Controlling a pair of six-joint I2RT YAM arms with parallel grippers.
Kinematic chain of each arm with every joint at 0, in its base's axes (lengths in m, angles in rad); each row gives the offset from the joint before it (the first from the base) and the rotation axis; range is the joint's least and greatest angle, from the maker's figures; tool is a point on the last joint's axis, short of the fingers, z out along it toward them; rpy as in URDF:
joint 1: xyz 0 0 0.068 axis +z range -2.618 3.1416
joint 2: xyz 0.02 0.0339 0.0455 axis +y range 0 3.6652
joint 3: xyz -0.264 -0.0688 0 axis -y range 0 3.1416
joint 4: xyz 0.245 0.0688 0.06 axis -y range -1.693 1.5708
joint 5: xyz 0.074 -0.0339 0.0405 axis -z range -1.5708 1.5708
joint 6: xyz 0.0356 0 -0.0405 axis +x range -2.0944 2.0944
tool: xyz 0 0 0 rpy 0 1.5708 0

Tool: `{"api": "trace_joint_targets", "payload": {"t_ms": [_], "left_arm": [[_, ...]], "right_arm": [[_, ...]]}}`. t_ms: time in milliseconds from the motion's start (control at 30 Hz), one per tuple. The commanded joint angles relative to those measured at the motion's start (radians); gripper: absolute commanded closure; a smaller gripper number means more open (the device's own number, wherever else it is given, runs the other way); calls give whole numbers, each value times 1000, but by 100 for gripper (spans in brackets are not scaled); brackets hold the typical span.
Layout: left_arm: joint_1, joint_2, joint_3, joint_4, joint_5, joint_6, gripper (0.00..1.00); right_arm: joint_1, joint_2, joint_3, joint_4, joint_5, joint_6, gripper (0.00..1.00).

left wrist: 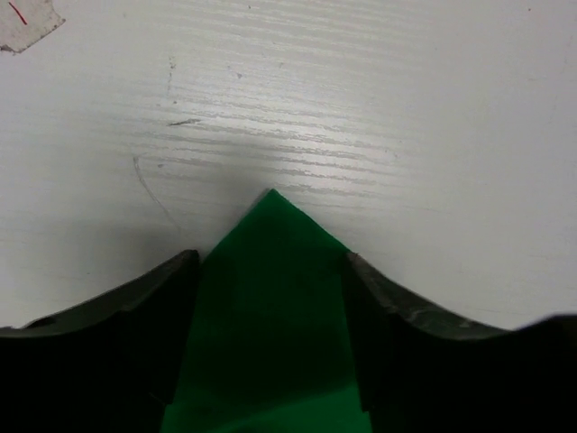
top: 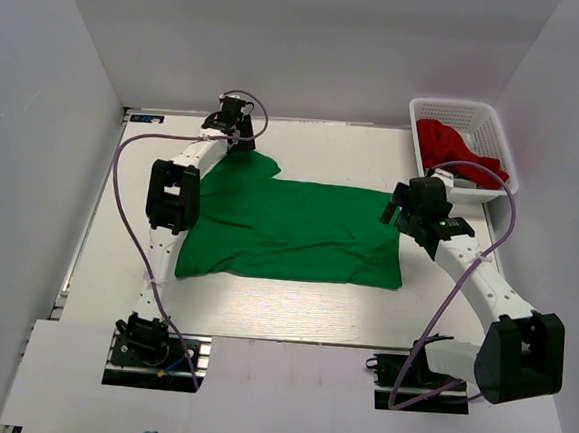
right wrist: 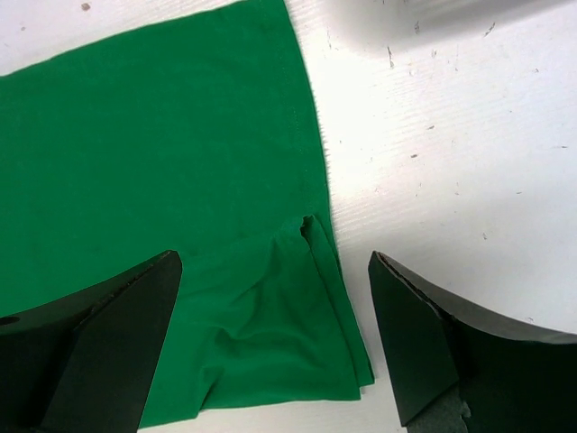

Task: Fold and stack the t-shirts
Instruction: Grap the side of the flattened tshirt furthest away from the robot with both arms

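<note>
- The green shirt [top: 298, 232] lies mid-frame; the red shirt [top: 451, 144] sits in the basket [top: 456, 110], upper right.
- Your left claw [left wrist: 272, 263], partly open, straddles a shirt corner; your right claw [right wrist: 273, 263] gapes empty above the hem.
- First fold: pinch both, then carry across.

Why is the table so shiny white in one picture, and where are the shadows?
Left wrist view: glare whitens the table just beyond the green shirt's corner. Right wrist view: a soft grey shadow lies on the table near the picture's top. Top view: light is even, with faint shadows beneath the arms.
</note>
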Motion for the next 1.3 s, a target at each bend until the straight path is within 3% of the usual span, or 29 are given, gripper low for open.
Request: {"api": "trace_joint_targets", "payload": {"t_ms": [0, 167, 267, 467, 733, 1000, 1267], "left_arm": [[-4, 19, 5, 7, 19, 33, 31], [-26, 42, -29, 20, -24, 139, 47], [-26, 76, 23, -38, -74, 139, 70], [-3, 76, 32, -40, -143, 102, 100], [6, 65, 66, -82, -337, 1, 100], [74, 36, 46, -71, -280, -28, 100], [94, 7, 26, -46, -248, -7, 100]], "right_arm": [[-4, 15, 35, 12, 17, -5, 10], [-6, 30, 47, 10, 15, -6, 10], [-6, 53, 46, 12, 11, -9, 10], [-4, 173, 116, 29, -26, -15, 10], [-7, 530, 371, 27, 21, 8, 10], [-24, 822, 701, -48, 57, 11, 10], [-53, 941, 862, -5, 15, -29, 11]]}}
